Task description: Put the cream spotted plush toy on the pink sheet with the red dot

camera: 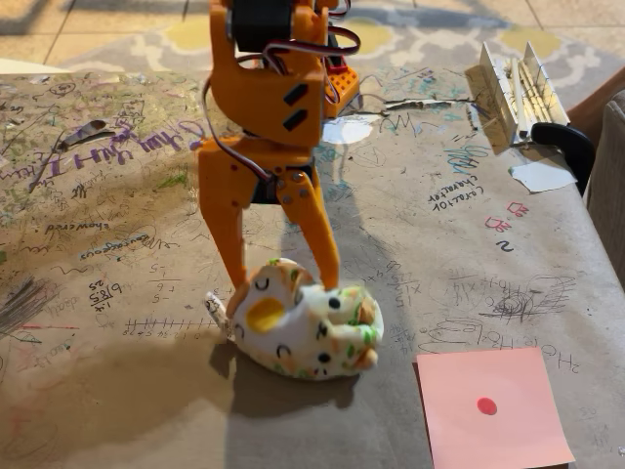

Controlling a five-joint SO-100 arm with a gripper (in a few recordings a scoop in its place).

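Soft cloth plush toy (305, 327), matt pink paper sheet (493, 408), smooth plastic tool (284, 285).

One fixed view. The camera stands at the near edge of the table (117, 391), raised moderately, and looks down and across the scribbled brown paper covering toward the far edge and the patterned floor (430, 39) beyond. It sits close: the orange arm (269, 98) is cut off at the top margin, and the pink sheet (493, 408) is clipped by the bottom margin.
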